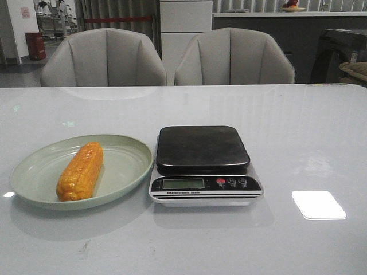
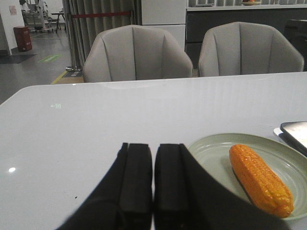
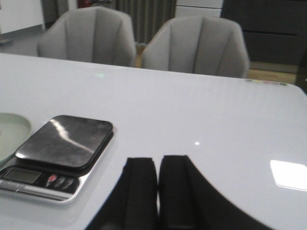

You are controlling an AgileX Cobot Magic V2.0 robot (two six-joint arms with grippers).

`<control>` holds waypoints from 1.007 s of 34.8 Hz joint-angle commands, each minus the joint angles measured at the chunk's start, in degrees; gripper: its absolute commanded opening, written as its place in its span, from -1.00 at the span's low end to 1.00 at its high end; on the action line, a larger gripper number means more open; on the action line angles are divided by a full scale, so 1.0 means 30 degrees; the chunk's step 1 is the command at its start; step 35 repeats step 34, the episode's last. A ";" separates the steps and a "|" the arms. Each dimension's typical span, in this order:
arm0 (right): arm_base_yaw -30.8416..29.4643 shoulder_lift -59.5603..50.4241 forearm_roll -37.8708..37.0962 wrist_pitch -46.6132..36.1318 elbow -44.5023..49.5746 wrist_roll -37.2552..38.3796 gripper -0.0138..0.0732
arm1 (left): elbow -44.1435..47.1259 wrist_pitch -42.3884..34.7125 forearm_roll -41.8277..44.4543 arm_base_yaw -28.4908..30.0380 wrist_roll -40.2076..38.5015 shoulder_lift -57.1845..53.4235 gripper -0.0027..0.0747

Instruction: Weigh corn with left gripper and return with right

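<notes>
The corn lies lengthwise on the pale green plate, which sits toward the left part of the desk, nearer the front edge than the back. Just to the plate's right, almost touching its rim, stands the kitchen scale, its dark platform bare and its display and buttons facing the front edge.

My left gripper hangs over the desk near the front left corner, just beside the plate, its two black fingers pressed together with only a thin seam between them and nothing in their hold. My right gripper hovers over the right half of the desk, to the right of the scale, fingers likewise drawn close and holding nothing.

Two grey chairs stand behind the back edge.
</notes>
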 commanded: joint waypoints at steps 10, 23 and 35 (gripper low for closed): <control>-0.2316 -0.1274 0.0463 -0.7006 0.3630 -0.0154 -0.26 | 0.0619 -0.1407 -0.0007 0.0016 -0.0093 -0.0386 -0.59; -0.2234 -0.1274 0.0685 -0.7160 0.3875 -0.0137 -0.26 | 0.0619 -0.1407 -0.0007 0.0016 -0.0093 -0.0386 -0.59; -0.2234 -0.1274 0.0685 -0.7160 0.3875 -0.0137 -0.26 | 0.0619 -0.1407 -0.0007 0.0016 -0.0093 -0.0386 -0.59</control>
